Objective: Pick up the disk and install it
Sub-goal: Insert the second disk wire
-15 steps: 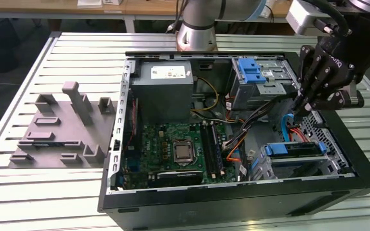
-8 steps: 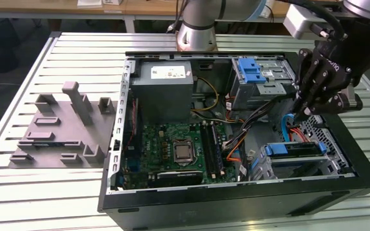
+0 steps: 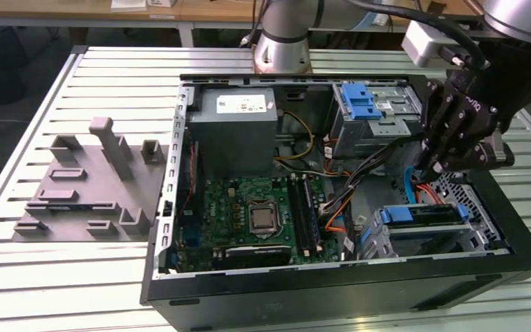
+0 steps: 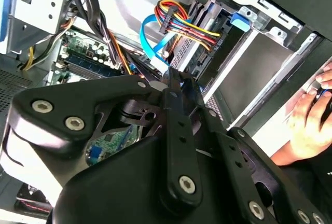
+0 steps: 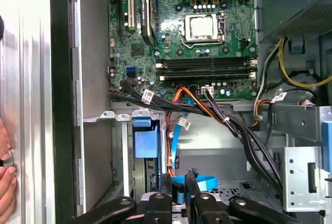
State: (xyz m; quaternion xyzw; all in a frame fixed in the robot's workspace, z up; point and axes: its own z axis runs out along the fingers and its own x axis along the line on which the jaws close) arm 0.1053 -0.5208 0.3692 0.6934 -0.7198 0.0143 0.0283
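The disk (image 3: pixel 420 216) sits in the drive cage at the near right corner of the open computer case (image 3: pixel 339 283), its blue carrier frame facing inward. In the first wrist view the blue carrier of the disk (image 5: pixel 145 143) shows in the cage slot. My gripper (image 3: pixel 429 168) hangs over the case's right side, just above and behind the cage, among the cables. It is shut with a blue flat cable between its fingers in both wrist views (image 5: pixel 178 178) (image 4: pixel 174 76). The blue flat cable (image 5: pixel 202 182) runs right into the fingertips.
Bundled black, orange and yellow cables (image 5: pixel 218 112) cross between motherboard (image 3: pixel 256 214) and cage. A blue ribbed latch (image 3: pixel 362 100) tops the upper bay. A grey fixture (image 3: pixel 90 187) stands on the slatted table. A person's hand (image 4: pixel 311 110) rests outside the case wall.
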